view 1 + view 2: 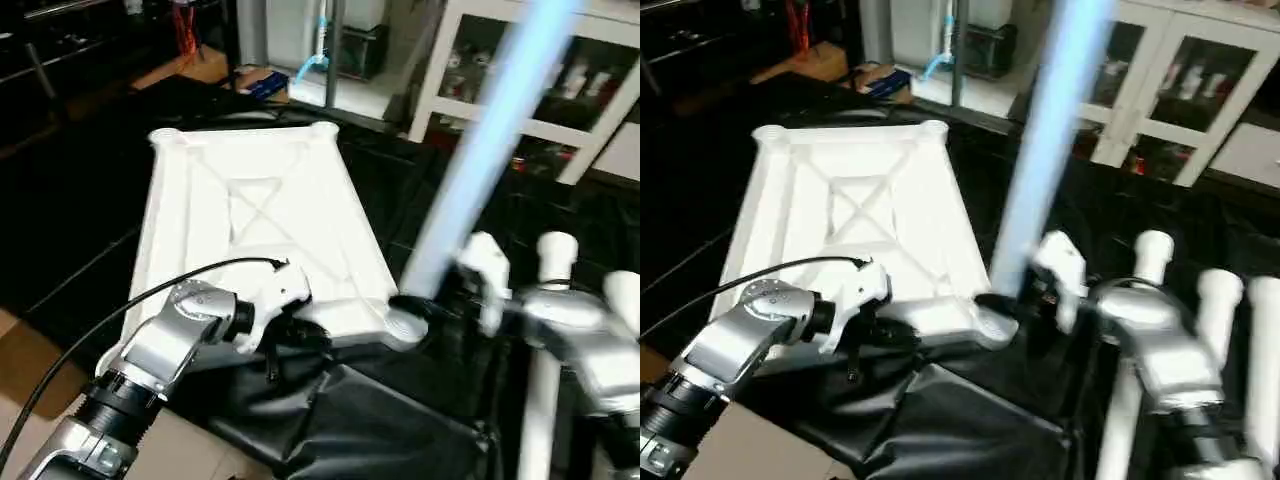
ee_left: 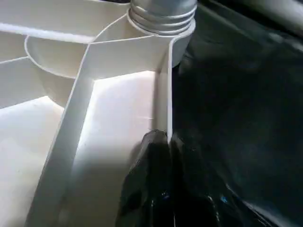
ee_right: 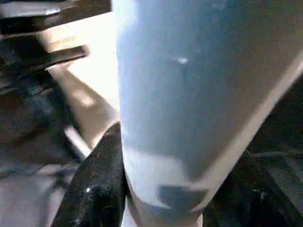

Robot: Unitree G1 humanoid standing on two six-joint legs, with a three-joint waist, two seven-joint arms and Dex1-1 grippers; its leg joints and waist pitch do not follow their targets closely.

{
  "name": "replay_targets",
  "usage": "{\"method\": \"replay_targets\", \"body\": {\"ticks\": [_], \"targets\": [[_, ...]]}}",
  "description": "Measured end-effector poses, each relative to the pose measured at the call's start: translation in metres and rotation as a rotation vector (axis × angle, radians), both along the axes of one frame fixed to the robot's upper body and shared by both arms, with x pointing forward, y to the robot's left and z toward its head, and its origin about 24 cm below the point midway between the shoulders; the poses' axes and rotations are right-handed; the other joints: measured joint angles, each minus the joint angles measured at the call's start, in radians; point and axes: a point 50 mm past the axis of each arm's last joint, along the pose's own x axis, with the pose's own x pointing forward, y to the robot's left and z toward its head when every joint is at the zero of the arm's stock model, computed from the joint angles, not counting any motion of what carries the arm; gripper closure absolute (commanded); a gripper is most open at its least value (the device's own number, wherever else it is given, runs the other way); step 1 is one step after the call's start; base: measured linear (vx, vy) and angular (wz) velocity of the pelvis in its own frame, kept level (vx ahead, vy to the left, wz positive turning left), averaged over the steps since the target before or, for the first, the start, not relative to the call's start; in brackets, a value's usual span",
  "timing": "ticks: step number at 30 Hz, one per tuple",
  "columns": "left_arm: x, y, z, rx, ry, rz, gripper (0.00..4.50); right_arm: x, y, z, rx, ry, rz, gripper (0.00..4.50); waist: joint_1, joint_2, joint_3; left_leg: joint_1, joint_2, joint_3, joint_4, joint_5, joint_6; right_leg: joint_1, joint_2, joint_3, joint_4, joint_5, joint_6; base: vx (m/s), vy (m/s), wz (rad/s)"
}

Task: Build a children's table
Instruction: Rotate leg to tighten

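The tabletop [image 1: 260,225] lies underside up on the black-covered work surface [image 1: 380,430], its ribbed X-brace facing the head camera and its long axis running from the near edge away toward twelve o'clock. The relation that matters is at its near right corner: the round socket [image 1: 408,322] sits there, and one leg [image 1: 490,150] stands with its foot at that socket, its shaft leaning up and away toward one o'clock rather than standing square to the tabletop. The right gripper [image 1: 440,290] is the nearer tool, right at the socket's three o'clock side, and in the right wrist view one black finger [image 3: 97,184] lies against the tube low down, so the gripper looks closed round the leg near its foot. The left gripper [image 1: 290,335] is at the near edge, toward nine o'clock from the socket, and in the left wrist view its fingers [image 2: 156,189] are pinched together on the thin rim wall of the tabletop, steadying it. Three more legs [image 1: 1200,340] lie at the right, well clear of the socket. As I judge it, the coming move hinges on bringing the leg's axis upright over the socket before it is pressed home; whether the threaded end [image 2: 163,16] has already seated I cannot tell.
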Motion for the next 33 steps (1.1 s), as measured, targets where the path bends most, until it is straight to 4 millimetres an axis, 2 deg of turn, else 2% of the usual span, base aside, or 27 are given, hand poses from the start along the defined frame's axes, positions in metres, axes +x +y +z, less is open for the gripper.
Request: {"method": "replay_targets", "body": {"ticks": [2,4,9,12,14,18,19,22,23,24,27,29,33], "targets": [[0.003,-0.006,-0.002,-0.005,-0.006,0.055,4.50,0.006,0.005,-0.003,0.010,-0.005,-0.115,2.64,-0.012,-0.001,-0.001,0.001,0.000,0.000,0.000,0.000,0.000,0.001,0.000,0.000,0.000,-0.002,0.003,0.000,0.000,0.00],[0.008,-0.017,-0.005,-0.016,-0.009,0.139,4.50,0.014,0.010,-0.008,0.034,-0.002,-0.300,2.64,-0.019,-0.004,-0.003,0.002,0.000,-0.001,0.001,0.000,0.000,0.002,0.000,0.000,-0.001,-0.002,0.004,0.000,0.000,0.00],[0.017,-0.061,-0.009,-0.038,0.005,0.362,4.50,0.032,0.024,-0.015,0.062,-0.013,-0.823,2.64,-0.033,-0.003,-0.002,0.001,-0.002,-0.002,0.002,0.000,0.000,0.002,0.000,0.000,-0.006,-0.003,0.005,0.000,0.000,0.00],[0.016,-0.073,-0.010,-0.048,0.009,0.395,4.50,0.034,0.029,-0.017,0.073,-0.027,-0.959,2.65,-0.035,-0.002,-0.003,0.001,-0.003,-0.004,0.001,0.000,0.000,0.003,0.000,0.000,-0.007,-0.004,0.006,0.000,0.000,0.00],[0.017,-0.074,-0.009,-0.045,-0.006,0.398,4.50,0.038,0.040,-0.019,0.123,-0.030,-1.014,2.65,-0.041,-0.002,-0.003,0.000,-0.003,-0.004,0.001,0.000,0.000,0.002,0.000,0.000,-0.007,-0.004,0.006,0.000,0.000,0.00],[0.018,-0.071,-0.008,-0.036,-0.022,0.397,4.50,0.040,0.045,-0.017,0.186,-0.047,-0.954,2.65,-0.045,-0.002,-0.003,-0.003,-0.003,-0.007,0.000,0.000,0.000,0.001,0.000,-0.004,-0.010,-0.004,0.006,0.000,0.000,0.00],[0.018,-0.070,-0.008,-0.031,-0.026,0.393,4.50,0.040,0.045,-0.016,0.190,-0.049,-0.935,2.30,-0.046,-0.002,-0.003,-0.004,-0.003,-0.007,0.000,0.000,0.000,0.000,0.000,-0.004,-0.011,-0.004,0.006,0.000,0.000,0.00],[0.018,-0.065,-0.006,-0.023,-0.043,0.366,4.50,0.034,0.039,-0.014,0.227,-0.055,-0.878,2.30,-0.041,-0.001,-0.002,-0.006,-0.003,-0.007,0.000,0.000,0.000,-0.002,0.000,-0.004,-0.009,-0.002,0.006,0.000,0.000,0.00],[0.018,-0.063,-0.006,-0.019,-0.049,0.356,4.50,0.032,0.038,-0.014,0.234,-0.058,-0.867,1.88,-0.041,-0.001,-0.002,-0.006,-0.003,-0.007,-0.001,0.000,0.000,-0.002,0.000,-0.004,-0.007,-0.002,0.006,0.000,0.000,0.00],[0.018,-0.061,-0.005,-0.017,-0.063,0.336,4.50,0.029,0.037,-0.014,0.251,-0.057,-0.846,1.85,-0.039,-0.001,-0.002,-0.006,-0.002,-0.007,-0.001,0.000,0.000,-0.003,0.000,-0.004,-0.006,-0.002,0.005,0.000,0.000,0.00],[0.020,-0.045,-0.003,-0.001,-0.123,0.294,4.50,0.020,0.038,-0.011,0.321,-0.030,-0.694,1.62,-0.043,0.001,-0.001,-0.006,-0.001,-0.008,-0.004,0.000,0.000,-0.006,0.001,-0.005,-0.004,0.000,0.005,0.000,0.000,0.00],[0.017,-0.034,-0.002,0.000,-0.129,0.238,4.50,0.011,0.029,-0.010,0.285,-0.027,-0.555,1.48,-0.037,0.002,-0.001,-0.006,0.000,-0.009,-0.004,0.000,-0.001,-0.005,0.001,-0.008,-0.004,0.000,0.004,0.000,0.000,0.00],[0.008,-0.018,0.000,0.000,-0.102,0.123,4.50,-0.005,0.001,-0.005,0.124,-0.024,-0.279,1.48,-0.024,0.003,-0.001,-0.006,0.000,-0.007,-0.005,-0.002,0.002,-0.005,0.001,-0.007,-0.005,-0.004,0.002,0.014,-0.001,0.01]]}}
